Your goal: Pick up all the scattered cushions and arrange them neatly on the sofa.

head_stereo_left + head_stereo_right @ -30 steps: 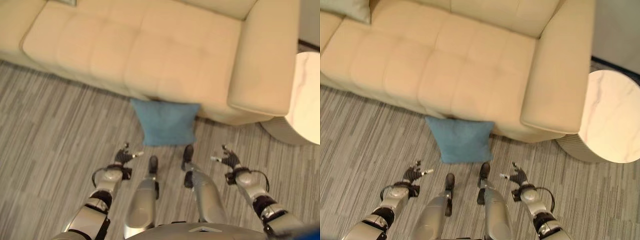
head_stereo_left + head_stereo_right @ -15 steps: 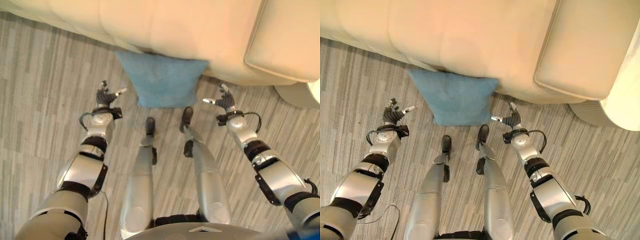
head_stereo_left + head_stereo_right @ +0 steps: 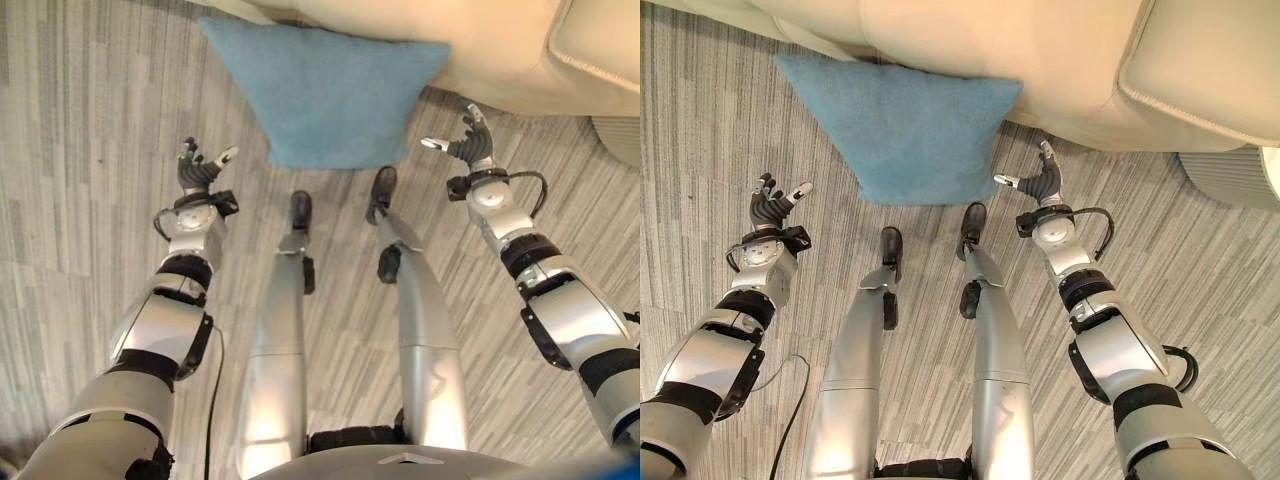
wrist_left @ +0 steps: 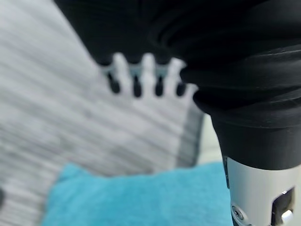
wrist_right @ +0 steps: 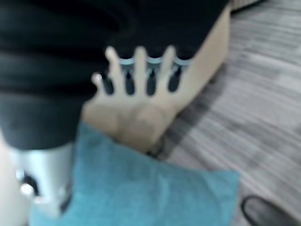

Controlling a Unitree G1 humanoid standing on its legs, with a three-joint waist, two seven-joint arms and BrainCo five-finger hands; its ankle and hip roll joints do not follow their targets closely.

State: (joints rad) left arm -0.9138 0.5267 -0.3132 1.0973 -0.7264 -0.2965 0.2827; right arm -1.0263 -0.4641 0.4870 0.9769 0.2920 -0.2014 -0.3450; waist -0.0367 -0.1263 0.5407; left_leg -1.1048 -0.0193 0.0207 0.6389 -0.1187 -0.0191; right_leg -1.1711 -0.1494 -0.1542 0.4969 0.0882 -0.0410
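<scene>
Since half a second ago: whole view has tipped down and nearer, so the blue cushion fills more of the picture and less of the sofa shows; both hands sit closer to the cushion's corners than before.

Left hand: fingers loosely spread and half-curled upward, thumb out toward the cushion, holding nothing, touching nothing. It hangs over the grey striped floor, just left of the cushion's near left edge, arm stretched forward.

Right hand: fingers likewise relaxed and apart, thumb pointing left at the cushion, empty. It sits just right of the cushion's near right corner, close under the sofa front, arm reaching forward.

Cushion: propped up on the floor between the two hands, far edge against the sofa front
</scene>
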